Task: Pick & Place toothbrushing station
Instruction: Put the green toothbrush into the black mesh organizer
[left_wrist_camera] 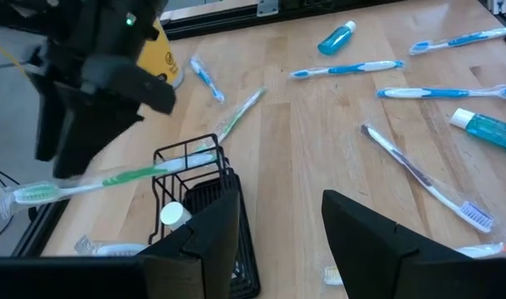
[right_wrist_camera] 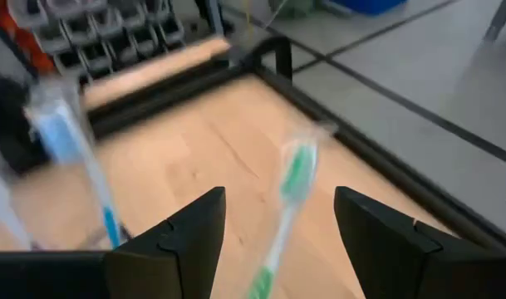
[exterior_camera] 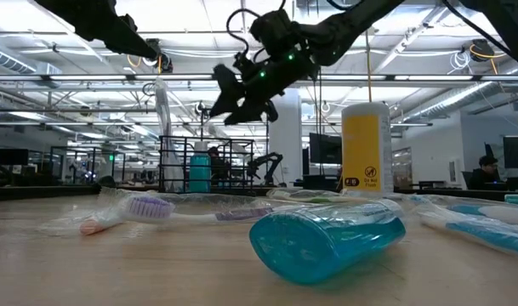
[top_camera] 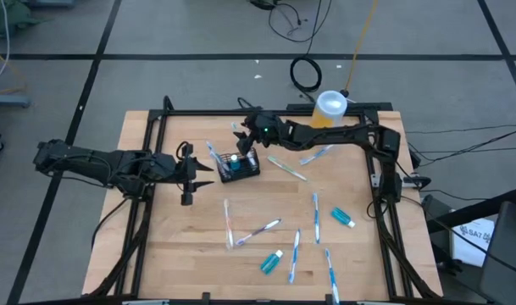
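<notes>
The wire-mesh caddy (top_camera: pixel 239 167) sits on the table (top_camera: pixel 198 254) just beyond the left gripper (top_camera: pixel 192 174) and under the right gripper (top_camera: pixel 249 135), with toothbrushes and small mouthwash bottles scattered near.

Low view: the right gripper hangs above the caddy.

Left wrist view: a green toothbrush (left_wrist_camera: pixel 111 179) lies across the caddy's rim, ahead of the left fingers, apart and empty.

Right wrist view: the right fingers stand wide apart, the green toothbrush between and beyond them, apparently about to be gripped. Next probably calls for gripping this brush.

Grey floor (top_camera: pixel 181 34) with dark seam lines, loose cables (top_camera: pixel 307 74); open workshop behind, ceiling strip lights (exterior_camera: pixel 63 36), a person seated at far desk (exterior_camera: pixel 486 172).
</notes>
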Action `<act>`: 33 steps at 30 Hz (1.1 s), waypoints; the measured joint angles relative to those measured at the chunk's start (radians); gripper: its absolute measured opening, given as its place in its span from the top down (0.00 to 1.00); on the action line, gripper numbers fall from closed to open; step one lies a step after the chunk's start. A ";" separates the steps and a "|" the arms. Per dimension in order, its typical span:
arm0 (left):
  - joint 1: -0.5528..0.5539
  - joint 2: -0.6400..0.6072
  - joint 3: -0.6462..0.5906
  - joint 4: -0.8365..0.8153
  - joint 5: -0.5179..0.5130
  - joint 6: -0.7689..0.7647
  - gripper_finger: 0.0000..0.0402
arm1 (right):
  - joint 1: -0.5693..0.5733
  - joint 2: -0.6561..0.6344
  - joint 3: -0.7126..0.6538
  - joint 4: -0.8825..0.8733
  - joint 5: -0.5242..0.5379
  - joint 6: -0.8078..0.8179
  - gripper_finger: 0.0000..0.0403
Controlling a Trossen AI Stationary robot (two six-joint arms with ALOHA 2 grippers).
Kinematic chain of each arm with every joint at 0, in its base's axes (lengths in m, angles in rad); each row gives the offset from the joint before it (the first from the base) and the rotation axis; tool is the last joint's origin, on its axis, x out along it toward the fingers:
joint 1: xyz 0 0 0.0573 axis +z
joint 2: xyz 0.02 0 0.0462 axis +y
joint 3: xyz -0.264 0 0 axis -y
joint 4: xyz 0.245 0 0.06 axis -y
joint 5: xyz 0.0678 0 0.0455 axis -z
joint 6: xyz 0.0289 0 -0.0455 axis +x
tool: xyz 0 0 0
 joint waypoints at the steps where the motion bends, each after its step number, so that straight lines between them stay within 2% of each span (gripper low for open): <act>1: 0.000 0.000 0.000 0.000 0.000 0.001 0.56 | 0.000 0.003 -0.001 -0.010 0.000 0.003 0.46; 7: 0.000 0.000 0.000 -0.001 0.000 -0.006 0.56 | 0.007 0.024 -0.004 -0.016 0.000 0.000 0.49; 12: -0.001 0.000 0.000 -0.008 0.001 -0.019 0.56 | 0.008 0.028 -0.005 -0.022 0.000 -0.002 0.56; 17: -0.001 0.000 0.000 -0.011 0.002 -0.031 0.56 | 0.010 0.028 -0.005 -0.018 -0.001 -0.003 0.70; 25: -0.001 0.000 0.000 -0.018 0.002 -0.033 0.56 | 0.005 0.028 -0.005 -0.009 0.000 0.001 0.97; 33: -0.001 0.000 0.000 -0.026 0.003 -0.037 0.56 | 0.011 0.014 -0.006 0.067 -0.012 -0.003 1.00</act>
